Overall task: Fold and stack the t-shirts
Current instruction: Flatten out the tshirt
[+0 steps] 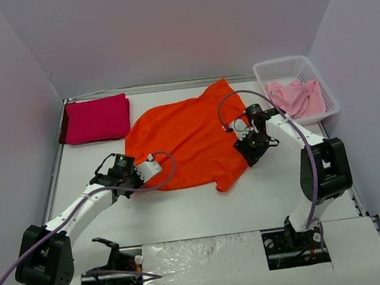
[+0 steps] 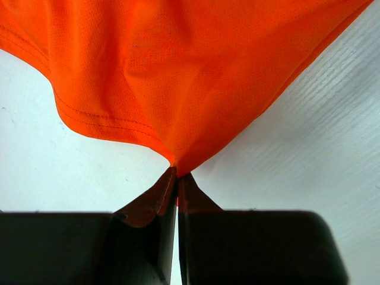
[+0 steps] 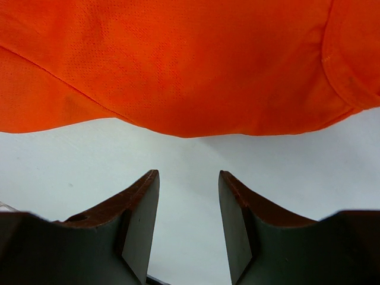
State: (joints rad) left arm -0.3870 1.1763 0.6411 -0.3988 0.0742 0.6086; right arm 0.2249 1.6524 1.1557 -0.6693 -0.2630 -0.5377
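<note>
Near edge of bench [image 1: 197, 213]: left arm [image 1: 69, 220] and right arm [image 1: 315, 170] both reach away from me toward the middle.

Left pincer [image 2: 177, 172]: pressed together, pinching the near-left edge of the orange t-shirt [image 1: 183, 140]. Cloth drawn up into a tight point at the tips, hem curving off to one side.

Right pincer [image 3: 189, 173]: spread, nothing between the tips, only bare bench. It sits just beside the shirt's right edge, near the lower sleeve. Cannot tell whether the tips touch the bench.

Orange t-shirt lies spread mid-bench, mostly flat, set at a slant between the two pincers.

Farther back, left corner: magenta-red t-shirt [image 1: 96, 118], folded into a neat rectangle, right beside the orange one.

Far right corner: white lattice basket [image 1: 330, 108], pale pink t-shirt [image 1: 297, 97] crumpled inside it.
</note>
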